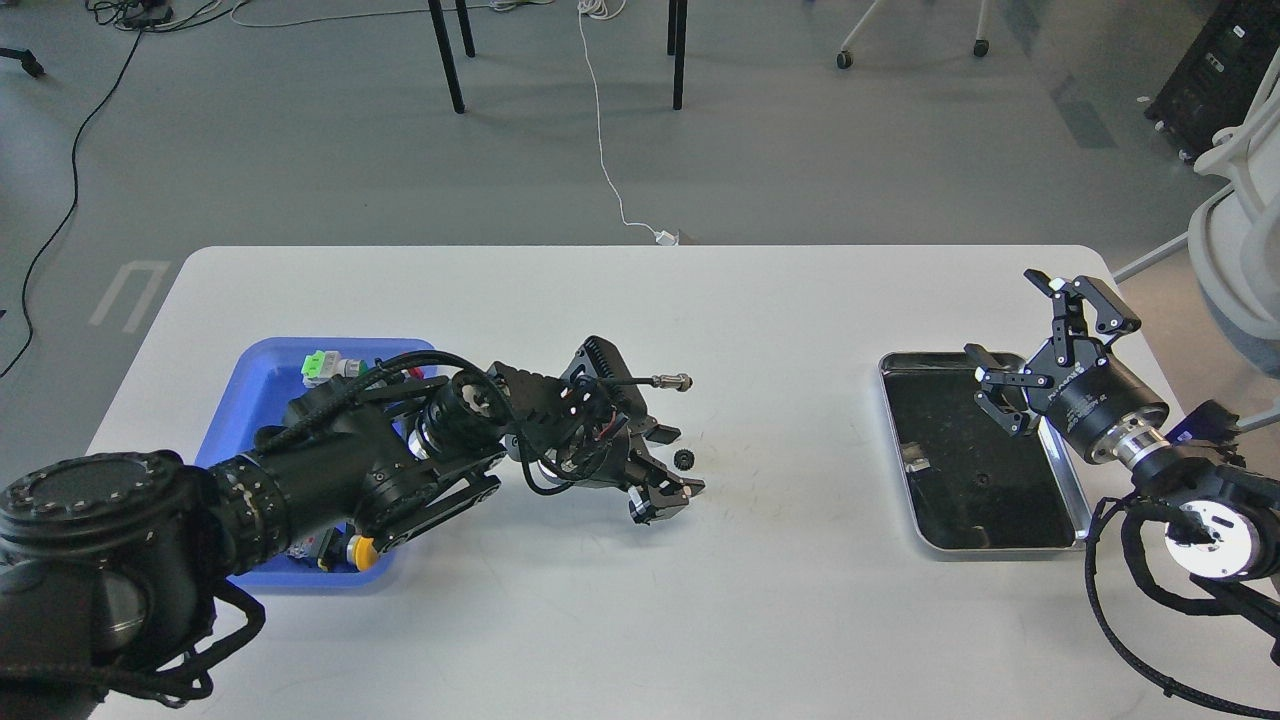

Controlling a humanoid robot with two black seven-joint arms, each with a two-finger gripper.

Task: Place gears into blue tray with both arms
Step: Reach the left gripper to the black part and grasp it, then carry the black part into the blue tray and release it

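One small black gear (685, 459) lies on the white table (640, 620) near its middle. My left gripper (674, 463) reaches in from the left, low over the table. It is open, with one finger behind the gear and one in front, neither clearly touching it. The blue tray (258, 392) sits at the left, largely covered by my left arm. My right gripper (1012, 322) hangs open and empty above the far right corner of a metal tray.
The blue tray holds push-button switches, one with a yellow cap (362, 548), and a green connector (320, 367). A shiny metal tray with a black inside (886, 400) lies at the right. A cable plug (672, 382) sticks out of my left wrist.
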